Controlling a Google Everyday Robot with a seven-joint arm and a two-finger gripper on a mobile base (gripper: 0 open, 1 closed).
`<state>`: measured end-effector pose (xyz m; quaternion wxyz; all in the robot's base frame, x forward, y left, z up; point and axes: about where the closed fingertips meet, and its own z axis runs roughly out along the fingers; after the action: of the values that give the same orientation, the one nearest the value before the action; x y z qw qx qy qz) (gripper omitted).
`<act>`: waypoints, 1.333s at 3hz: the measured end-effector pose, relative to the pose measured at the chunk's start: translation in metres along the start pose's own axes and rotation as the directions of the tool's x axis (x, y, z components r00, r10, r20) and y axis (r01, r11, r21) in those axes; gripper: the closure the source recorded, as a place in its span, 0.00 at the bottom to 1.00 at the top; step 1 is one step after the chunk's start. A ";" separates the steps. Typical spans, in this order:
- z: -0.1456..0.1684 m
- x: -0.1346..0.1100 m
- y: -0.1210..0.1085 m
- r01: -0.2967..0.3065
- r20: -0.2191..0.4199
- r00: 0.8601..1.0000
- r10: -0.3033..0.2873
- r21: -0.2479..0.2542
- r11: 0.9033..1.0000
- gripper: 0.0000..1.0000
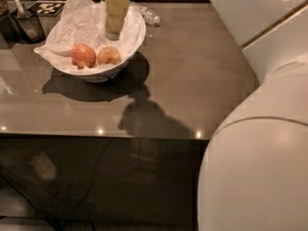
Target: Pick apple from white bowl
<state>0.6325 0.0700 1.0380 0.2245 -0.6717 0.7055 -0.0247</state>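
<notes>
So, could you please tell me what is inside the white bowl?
The white bowl holds crumpled paper, a redder apple and, beside it, the paler apple. The gripper hangs over its back part, hiding the lining there; paper covers the bowl's bottom.
</notes>
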 end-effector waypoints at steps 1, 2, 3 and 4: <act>0.000 0.000 0.000 0.000 0.000 1.000 0.000 0.000 1.000 0.00; 0.021 -0.015 -0.016 0.015 0.033 0.999 -0.015 -0.016 1.000 0.00; 0.054 -0.024 -0.035 0.009 0.058 0.998 -0.006 -0.054 0.998 0.00; 0.083 -0.030 -0.047 -0.002 0.080 0.997 0.009 -0.088 0.996 0.00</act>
<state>0.7054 0.1165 0.9882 0.2229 -0.6793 0.6984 0.0339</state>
